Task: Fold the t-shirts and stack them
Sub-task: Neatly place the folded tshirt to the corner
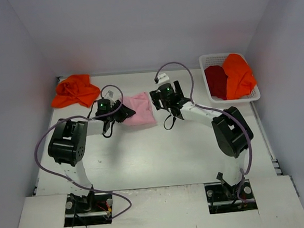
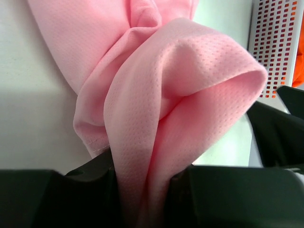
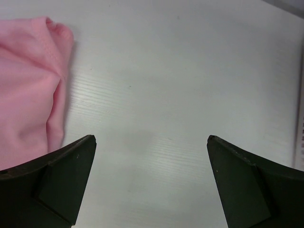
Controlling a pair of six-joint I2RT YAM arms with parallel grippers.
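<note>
The light pink t-shirt (image 1: 139,109) lies bunched on the table between my two grippers. My left gripper (image 1: 121,112) is shut on its left edge; in the left wrist view the pink cloth (image 2: 161,104) rises in a fold out of the closed jaws. My right gripper (image 1: 161,98) is open and empty just right of the shirt; the right wrist view shows the shirt's edge (image 3: 28,90) at the left and bare table between the fingers. An orange t-shirt (image 1: 75,91) lies crumpled at the back left. A second orange t-shirt (image 1: 238,74) and the dark red t-shirt (image 1: 216,81) lie in the basket.
The white latticed basket (image 1: 207,61) stands at the back right; its wall shows in the left wrist view (image 2: 275,42). White walls close in the table on three sides.
</note>
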